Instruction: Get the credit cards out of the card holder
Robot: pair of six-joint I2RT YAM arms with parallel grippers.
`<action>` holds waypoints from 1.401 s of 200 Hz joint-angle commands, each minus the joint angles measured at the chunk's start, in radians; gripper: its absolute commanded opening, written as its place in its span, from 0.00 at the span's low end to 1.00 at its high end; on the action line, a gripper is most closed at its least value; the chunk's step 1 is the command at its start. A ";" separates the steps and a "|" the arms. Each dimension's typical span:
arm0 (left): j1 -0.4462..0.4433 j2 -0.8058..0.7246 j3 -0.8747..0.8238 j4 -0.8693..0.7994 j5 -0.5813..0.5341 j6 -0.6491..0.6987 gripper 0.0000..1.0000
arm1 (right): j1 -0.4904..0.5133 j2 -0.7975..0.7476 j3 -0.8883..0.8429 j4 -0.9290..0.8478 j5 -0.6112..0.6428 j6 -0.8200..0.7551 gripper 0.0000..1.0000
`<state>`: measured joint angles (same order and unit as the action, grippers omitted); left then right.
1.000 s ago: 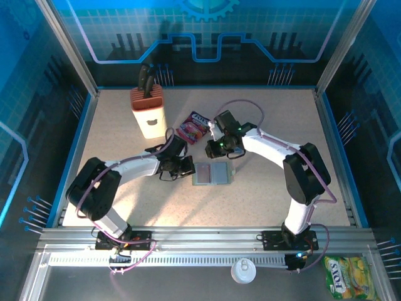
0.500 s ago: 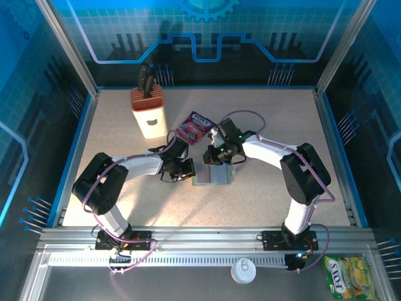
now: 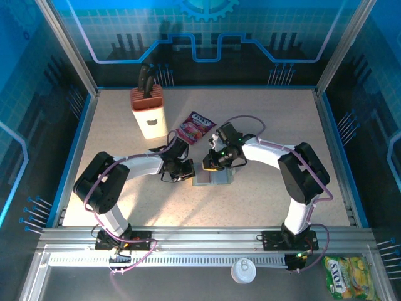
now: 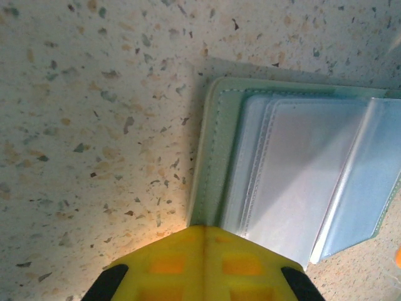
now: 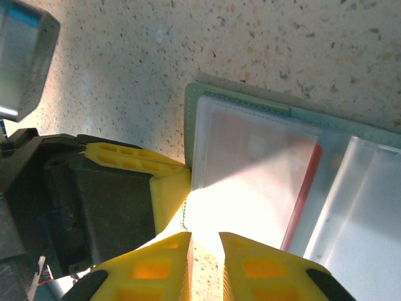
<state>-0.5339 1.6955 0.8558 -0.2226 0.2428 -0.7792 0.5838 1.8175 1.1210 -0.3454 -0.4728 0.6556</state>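
Note:
The card holder [image 3: 216, 177] lies open on the table, grey-green with two grey-blue inner panels [image 4: 301, 169]. A red credit card [image 5: 305, 191] shows through the sleeve of its left panel; other cards are hidden. My left gripper [image 3: 190, 170] is shut, its yellow tip [image 4: 203, 229] pressed on the holder's left green edge [image 4: 213, 157]. It also appears in the right wrist view, the left gripper [image 5: 172, 182] touching that same edge. My right gripper [image 3: 208, 165] hovers low over the left panel, its jaws [image 5: 205, 241] a narrow gap apart with nothing between them.
A knife block [image 3: 148, 113] stands at the back left. A pink-purple snack packet [image 3: 195, 127] lies just behind the holder. Beyond the near rail sit a white lid [image 3: 243, 271] and a yellow packet [image 3: 343, 280]. Blue walls ring the table.
My right gripper has come down and toward the near rail, over the holder's left panel, and its jaws have parted a little. The left gripper shifted slightly onto the holder's edge and stays shut.

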 commanded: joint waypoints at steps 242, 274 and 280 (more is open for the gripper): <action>0.007 0.029 0.048 -0.096 -0.041 0.044 0.00 | 0.054 0.088 -0.027 -0.031 0.024 0.009 0.24; 0.007 0.026 0.048 -0.101 -0.044 0.046 0.00 | 0.050 0.071 -0.032 -0.048 0.049 0.004 0.24; 0.007 0.025 0.049 -0.101 -0.044 0.046 0.00 | 0.047 0.068 -0.034 -0.049 0.051 0.003 0.24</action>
<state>-0.5339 1.7050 0.8879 -0.2802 0.2234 -0.7563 0.6235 1.9038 1.1049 -0.3405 -0.4751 0.6727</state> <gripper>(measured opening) 0.055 0.243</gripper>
